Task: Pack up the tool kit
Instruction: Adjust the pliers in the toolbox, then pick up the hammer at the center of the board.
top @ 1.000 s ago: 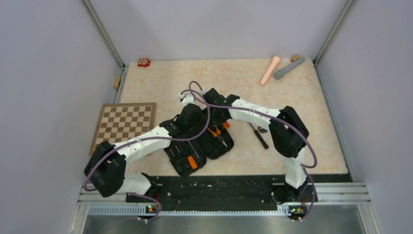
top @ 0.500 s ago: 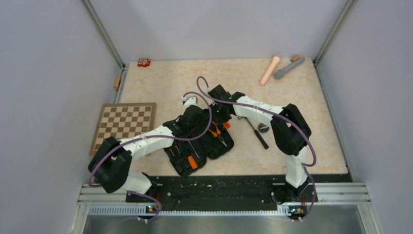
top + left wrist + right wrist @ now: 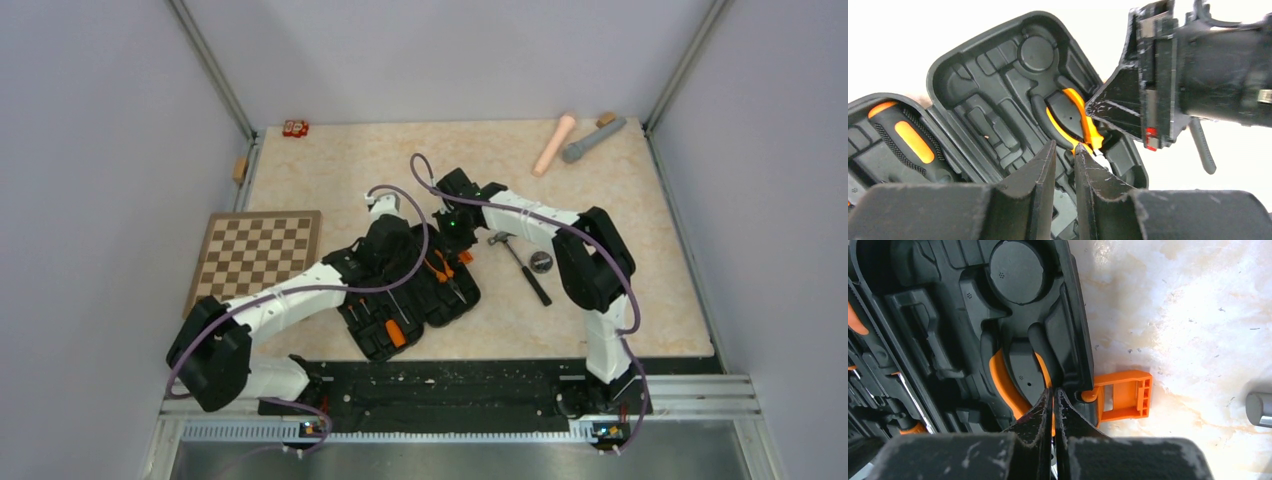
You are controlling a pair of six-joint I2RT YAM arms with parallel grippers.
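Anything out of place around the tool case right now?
Yes. A hammer and a small round silver item lie loose on the table, right of the open tool case, not in its moulded slots. Whether the pliers inside are fully seated is unclear.

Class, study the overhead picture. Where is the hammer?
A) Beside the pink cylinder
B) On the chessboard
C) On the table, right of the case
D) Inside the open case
C: the hammer lies flat on the table, just right of the open case.
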